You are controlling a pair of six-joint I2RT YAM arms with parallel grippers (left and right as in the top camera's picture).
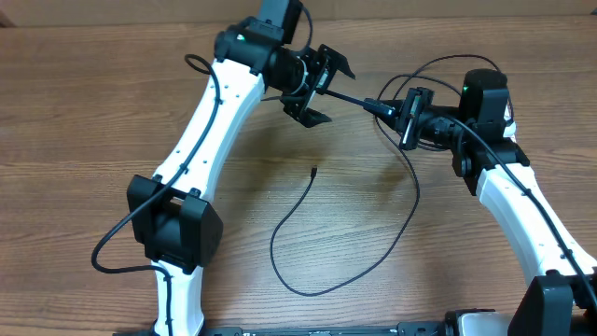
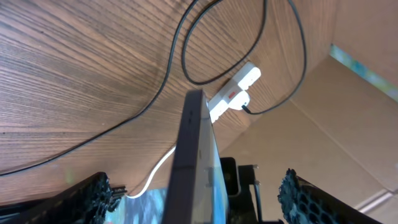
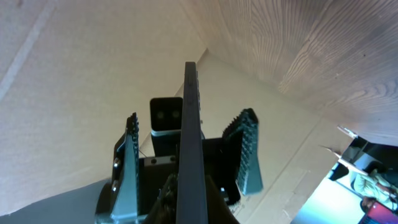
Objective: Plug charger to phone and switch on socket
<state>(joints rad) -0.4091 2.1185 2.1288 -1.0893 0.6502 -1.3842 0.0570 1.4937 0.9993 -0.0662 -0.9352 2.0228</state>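
The phone is off the worktop, standing on edge, so the overhead view shows it as a thin dark bar; it spans the gap between the two arms. The right end effector is clamped on the phone's right end and carries it; its own fingers are barely visible in the right wrist view, where the phone rises edge-on from the bottom centre. The left end effector is at the phone's other end with its jaws spread wide; its ribbed fingers flank the phone on both sides with clear gaps, touching neither face. A sliver of blue-teal screen shows on one face in the left wrist view.

The charger lies on the worktop below the phone in the overhead view; its small connector tip rests free, well apart from the phone and from both end effectors; the cable runs on in a wide loop and curls up past the phone's right end. The socket shows only in the left wrist view, on the worktop beyond the phone's far end, with a white plug on a black cable at its side and a white cord trailing off; its switch position cannot be told.
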